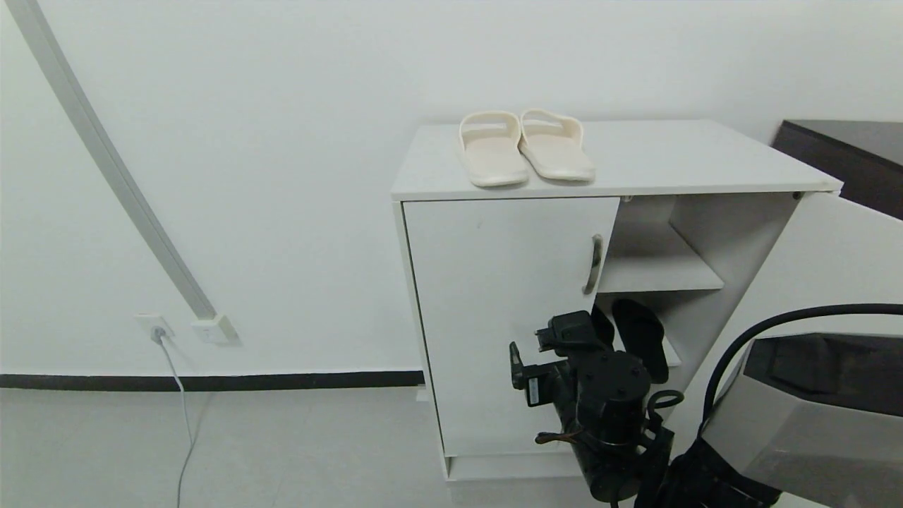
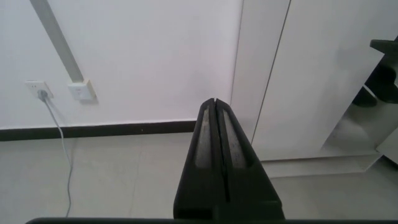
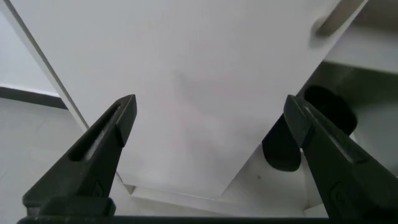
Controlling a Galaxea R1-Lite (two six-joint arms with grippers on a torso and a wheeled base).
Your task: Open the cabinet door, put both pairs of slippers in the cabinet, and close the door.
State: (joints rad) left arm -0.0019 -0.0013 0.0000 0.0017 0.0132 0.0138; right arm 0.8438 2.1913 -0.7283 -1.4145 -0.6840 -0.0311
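Note:
A white cabinet [image 1: 635,159] stands against the wall. Its left door [image 1: 494,317] is closed and its right door [image 1: 832,254] is swung open. A cream pair of slippers [image 1: 525,148] lies on the cabinet top. A black pair of slippers [image 1: 638,339] rests on the lower shelf inside, also seen past the door edge [image 3: 323,118]. My right gripper [image 1: 564,331] hangs open just in front of the closed door, close to the black pair, with nothing between its fingers [image 3: 210,106]. My left gripper [image 2: 215,102] is shut and empty, well above the floor, pointing toward the wall and the cabinet's left edge.
The closed door's curved handle [image 1: 595,264] sits at its right edge. A wall socket with a cable [image 1: 155,326] and a slanted grey conduit [image 1: 106,162] are on the left. Dark furniture [image 1: 846,152] stands behind the cabinet on the right. Bare floor lies to the left.

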